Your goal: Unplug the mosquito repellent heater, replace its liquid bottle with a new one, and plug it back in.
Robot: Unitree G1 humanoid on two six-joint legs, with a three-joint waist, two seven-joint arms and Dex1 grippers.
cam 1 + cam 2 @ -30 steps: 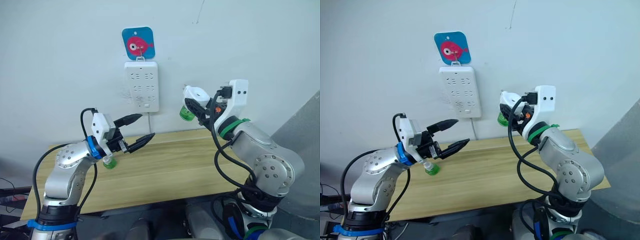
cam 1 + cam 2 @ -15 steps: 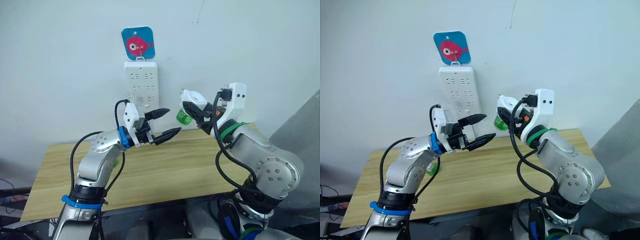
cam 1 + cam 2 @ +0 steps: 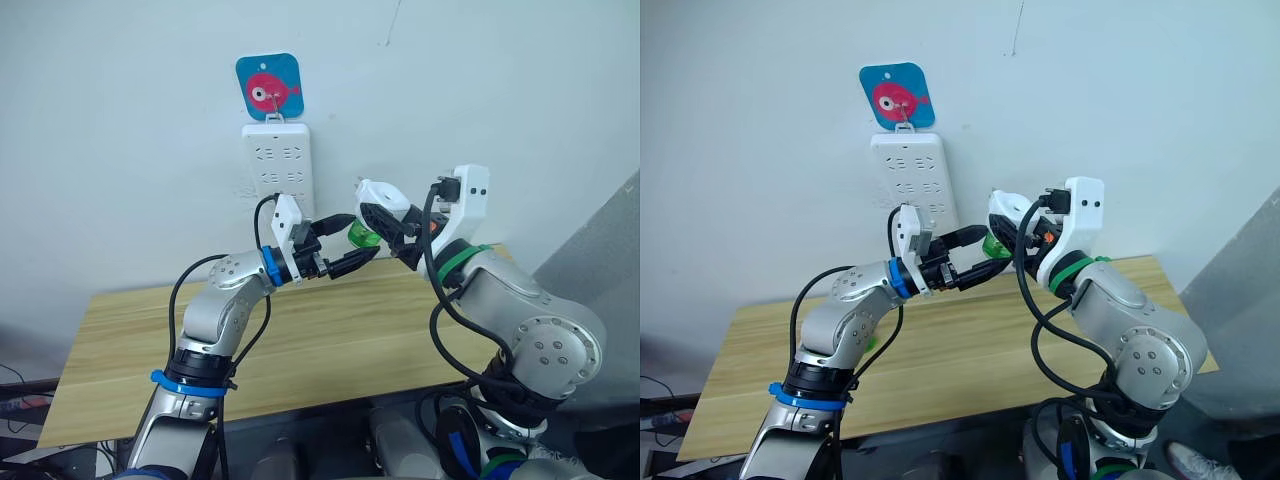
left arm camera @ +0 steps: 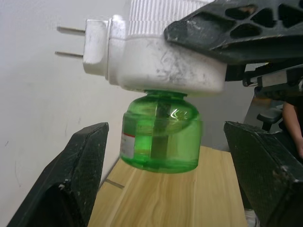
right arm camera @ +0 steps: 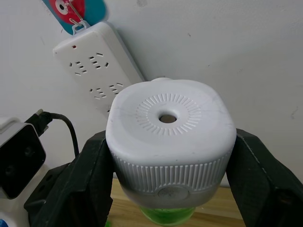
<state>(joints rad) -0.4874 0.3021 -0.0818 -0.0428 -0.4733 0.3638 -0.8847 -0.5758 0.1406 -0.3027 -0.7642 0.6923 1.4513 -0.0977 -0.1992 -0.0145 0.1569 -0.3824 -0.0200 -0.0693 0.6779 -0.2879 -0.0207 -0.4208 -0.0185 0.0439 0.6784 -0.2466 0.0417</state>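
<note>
Above my table [image 3: 330, 330], right gripper [image 5: 165, 189] clamping heater [image 5: 170, 142], left gripper [image 4: 161, 184] spread around its green bottle [image 4: 161, 137], strip [image 3: 278, 165] at 11 o'clock.

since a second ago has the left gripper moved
Yes. The left gripper moved sideways above the table, below the power strip, to the green bottle.

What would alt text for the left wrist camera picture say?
A white mosquito repellent heater, unplugged with two metal prongs bare, is clamped by the right gripper; its green liquid bottle hangs between the left gripper's open black fingers, above a wooden table.
</note>
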